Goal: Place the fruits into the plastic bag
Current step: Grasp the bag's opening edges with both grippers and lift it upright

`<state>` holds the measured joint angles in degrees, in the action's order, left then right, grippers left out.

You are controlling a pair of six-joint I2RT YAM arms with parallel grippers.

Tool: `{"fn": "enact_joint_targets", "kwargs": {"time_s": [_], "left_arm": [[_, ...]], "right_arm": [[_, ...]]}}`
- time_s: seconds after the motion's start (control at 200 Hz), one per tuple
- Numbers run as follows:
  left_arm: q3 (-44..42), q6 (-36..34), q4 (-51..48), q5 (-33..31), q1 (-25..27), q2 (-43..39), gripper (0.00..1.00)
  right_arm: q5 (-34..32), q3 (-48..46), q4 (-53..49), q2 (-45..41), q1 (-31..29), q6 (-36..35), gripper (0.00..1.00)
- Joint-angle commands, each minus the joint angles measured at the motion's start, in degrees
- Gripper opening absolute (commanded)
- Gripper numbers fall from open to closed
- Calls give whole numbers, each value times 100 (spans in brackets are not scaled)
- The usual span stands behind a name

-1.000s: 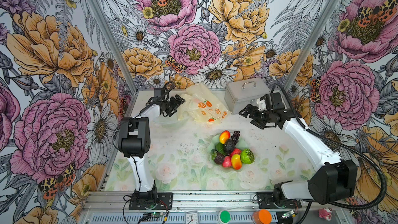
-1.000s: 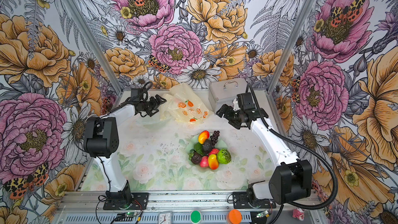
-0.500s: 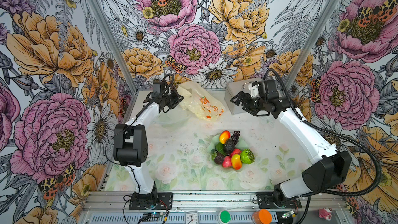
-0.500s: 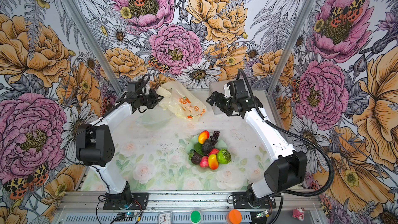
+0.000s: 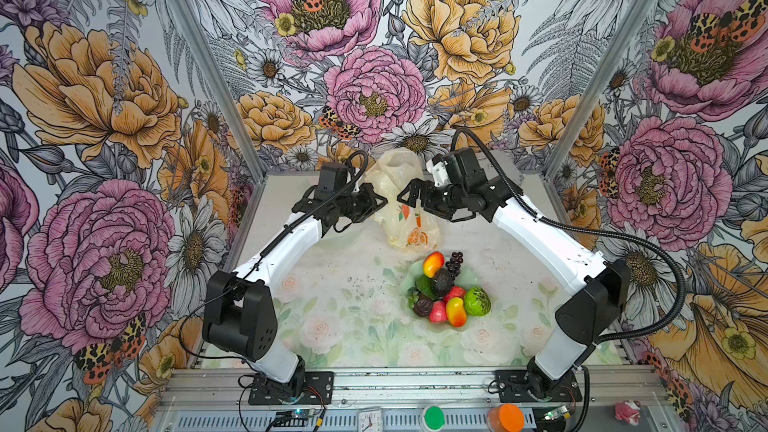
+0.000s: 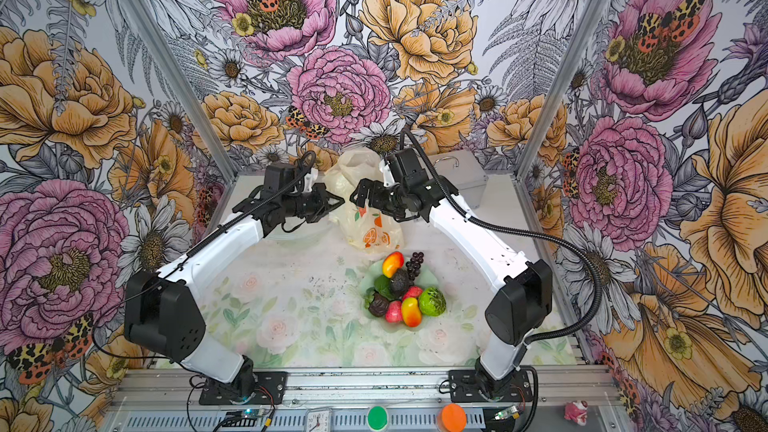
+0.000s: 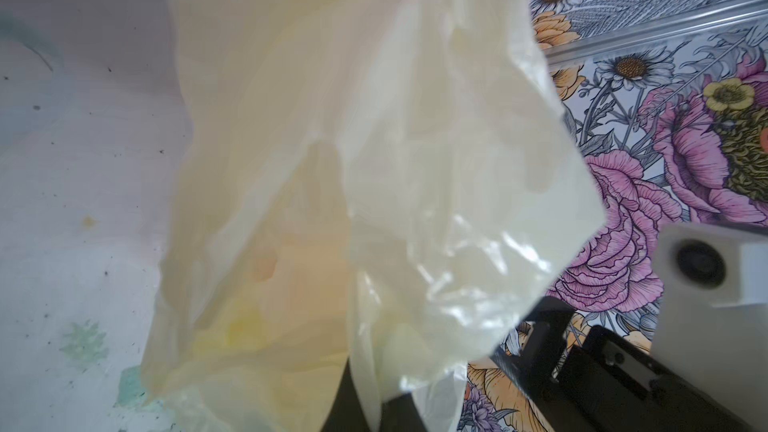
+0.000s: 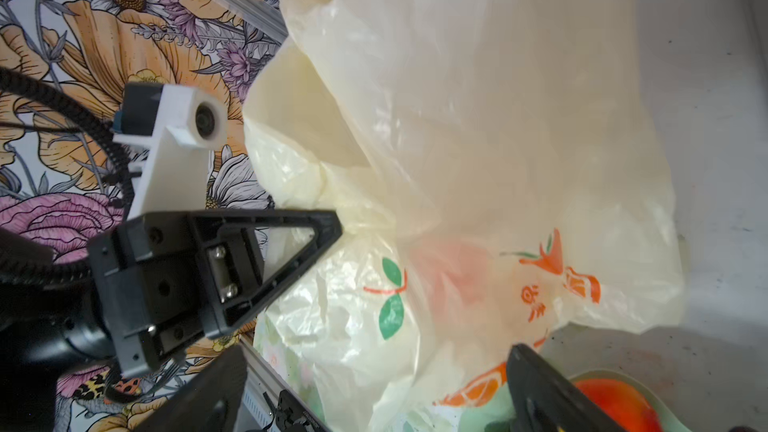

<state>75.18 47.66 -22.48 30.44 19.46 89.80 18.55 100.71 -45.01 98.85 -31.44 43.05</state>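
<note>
In both top views we see the left pincer (image 5: 382,201) clamped on the plastic bag (image 5: 409,228), the right pincer (image 5: 406,199) wide beside it, the fruits (image 5: 446,290) piled in the dish (image 5: 472,277) nearby. Left wrist: bag fills our view. Right wrist: left pincer pinches the bag's edge.

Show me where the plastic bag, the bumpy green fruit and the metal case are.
plastic bag (image 5: 409,229), in a top view, on its orange-printed lower part.
bumpy green fruit (image 5: 477,302), in a top view, on its middle.
metal case (image 6: 469,178), in a top view, on its lid.
</note>
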Motion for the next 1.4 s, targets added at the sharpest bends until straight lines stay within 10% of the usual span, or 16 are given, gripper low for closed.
{"fn": "enact_joint_targets", "kwargs": {"time_s": [0.0,0.57,1.045,1.25,1.395], "left_arm": [[-155,6,-61,-183,96,-282,2],[116,-501,-954,-439,526,-698,2],[584,-1102,-1774,-553,724,-658,2],[752,-1277,-1992,-509,740,-534,2],[768,-1285,-2029,-503,725,-490,3]], "right_arm": [[-662,341,-321,220,-16,-54,99],[-3700,2908,-2310,1659,4,-1549,96],[-3125,4923,-2411,2867,434,-2256,96],[-2836,5093,-2374,2900,548,-2207,84],[-2521,5246,-2322,2913,551,-2251,56]]}}
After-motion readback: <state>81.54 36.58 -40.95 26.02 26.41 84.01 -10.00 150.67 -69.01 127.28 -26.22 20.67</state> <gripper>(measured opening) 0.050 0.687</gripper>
